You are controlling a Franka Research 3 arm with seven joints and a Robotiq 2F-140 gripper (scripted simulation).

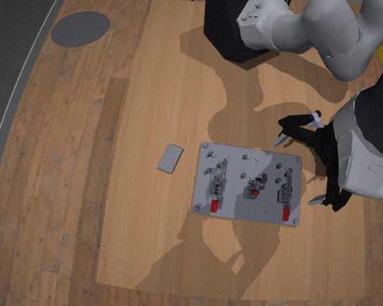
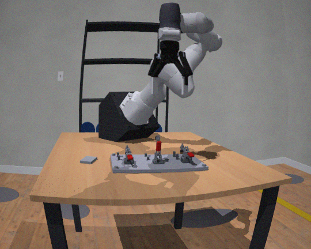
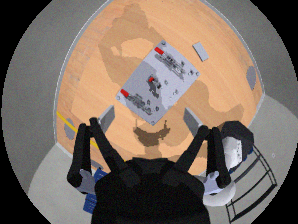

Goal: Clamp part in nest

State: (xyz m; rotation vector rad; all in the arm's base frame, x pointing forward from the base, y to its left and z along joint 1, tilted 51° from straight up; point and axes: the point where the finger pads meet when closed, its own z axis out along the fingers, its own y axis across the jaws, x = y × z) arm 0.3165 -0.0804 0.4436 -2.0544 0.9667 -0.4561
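The part, a flat grey block (image 1: 170,159) (image 2: 88,159) (image 3: 200,51), lies flat on the table to the left of the fixture plate (image 1: 232,209) (image 2: 145,169) (image 3: 136,82). The plate has three nests with red-handled clamps. The left handle (image 1: 214,205) (image 2: 129,157) (image 3: 159,50) and right handle (image 1: 286,214) (image 2: 190,154) (image 3: 124,93) lie low toward the front. The middle handle (image 1: 254,192) (image 2: 158,146) (image 3: 151,80) stands upright. Whether any clamp is locked cannot be told. My gripper (image 1: 298,170) (image 2: 168,85) (image 3: 149,112) is open and empty, high above the table.
Small posts and pads stand on the plate behind the clamps, with bolts (image 1: 196,208) at its corners. The black robot base (image 1: 228,39) (image 2: 116,115) stands at the back of the table. A dark rack (image 2: 119,26) stands behind it.
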